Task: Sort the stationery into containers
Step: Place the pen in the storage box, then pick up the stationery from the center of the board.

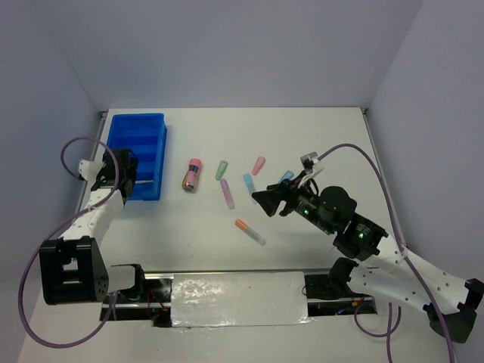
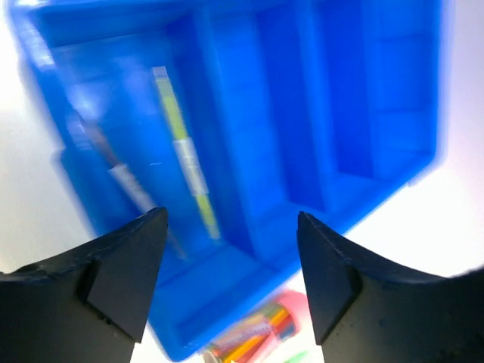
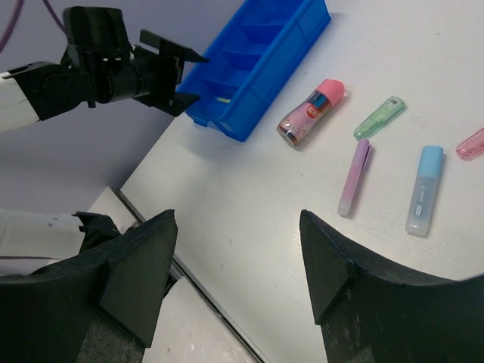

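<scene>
Left wrist: left pincer (image 2: 231,221) spread over tray (image 2: 302,113), pen (image 2: 185,159) seemingly inside; right pincer (image 3: 238,221) spread.

White tabletop (image 1: 318,136), matte, evenly lit, shadows soft. Plain pale grey panels enclose three sides: back wall (image 1: 242,53), left wall (image 1: 38,113), right wall (image 1: 442,113). Glossy, crinkled white sheet (image 1: 238,300) lies along near edge.

jaws: spread | blue tray (image 2: 355,91) | yellow pen (image 2: 185,151), dark pen (image 2: 125,181) inside
</scene>
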Controlling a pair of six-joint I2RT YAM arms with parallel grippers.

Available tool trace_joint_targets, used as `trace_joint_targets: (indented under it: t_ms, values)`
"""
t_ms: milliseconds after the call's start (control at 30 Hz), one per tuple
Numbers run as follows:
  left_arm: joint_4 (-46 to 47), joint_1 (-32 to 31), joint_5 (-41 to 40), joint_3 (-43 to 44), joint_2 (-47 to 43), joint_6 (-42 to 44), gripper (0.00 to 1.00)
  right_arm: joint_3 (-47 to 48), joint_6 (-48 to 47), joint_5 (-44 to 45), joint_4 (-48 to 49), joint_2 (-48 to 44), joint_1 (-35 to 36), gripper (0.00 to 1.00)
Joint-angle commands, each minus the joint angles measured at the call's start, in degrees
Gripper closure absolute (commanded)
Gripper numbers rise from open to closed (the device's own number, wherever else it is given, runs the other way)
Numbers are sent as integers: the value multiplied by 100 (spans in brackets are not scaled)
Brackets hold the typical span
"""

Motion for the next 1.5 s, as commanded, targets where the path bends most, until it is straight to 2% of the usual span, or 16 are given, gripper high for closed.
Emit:
trace_joint_targets:
  t_ms: [0, 67, 167, 233, 300, 333, 367, 400, 433, 500, 600, 833, 1067, 1300, 1400, 1467]
  values:
    - [1025, -20, 532, 184, -410, 960, 15, 106, -60, -13, 198, -15, 13, 27]
    - [1168, -213, 728, 623, -429, 1865, 6, 89, -51, -4, 207, -50, 13, 27]
    - [1168, -774, 905, 1168, -385, 3157, 1, 62, -34, -31, 180, -86, 22, 27]
    - [1177, -1222, 1027, 1518, -202, 4051, 1, 71, -60, -83, 119, -86, 13, 27]
    - [670, -1426, 1351, 1932, 167, 4520, 1, 176, -113, -153, -109, -60, 22, 27]
    - [319, -1662, 1710, 2543, 726, 4914, 1, 229, -191, -154, -379, -25, 13, 26]
    - [-494, -1829, 1740, 3219, 1071, 5345, 1, 351, -270, -154, -548, 2, 13, 26]
    - [-928, -2014, 1722, 3583, 1379, 5523, 2, 431, -306, -136, -697, 11, 13, 26]
    - [-1324, -2416, 1470, 3873, 2035, 5699, 4, 475, -332, -136, -847, 19, 13, 21]
    - [-2219, -2752, 1380, 4558, 2592, 6085, 10, 598, -376, -101, -1216, -7, 4, 17]
    - [-2558, -3227, 1231, 4711, 3296, 6280, 11, 599, -403, -92, -1489, -191, 4, 16]
    - [-2568, -3211, 993, 4457, 3536, 5991, 11, 458, -508, -356, -1613, -420, 4, 15]
    - [-2313, -2922, 1220, 3947, 3289, 5859, 9, 273, -517, -593, -1525, -385, 13, 15]
    - [-2198, -2640, 1687, 4061, 3833, 5832, 9, 308, -517, -786, -1472, -315, 22, 15]
    - [-2216, -2499, 1696, 4087, 4106, 5745, 13, 308, -517, -804, -1455, -297, 13, 15]
    - [-2198, -2412, 1670, 4009, 4238, 5648, 19, 291, -508, -830, -1437, -288, 21, 15]
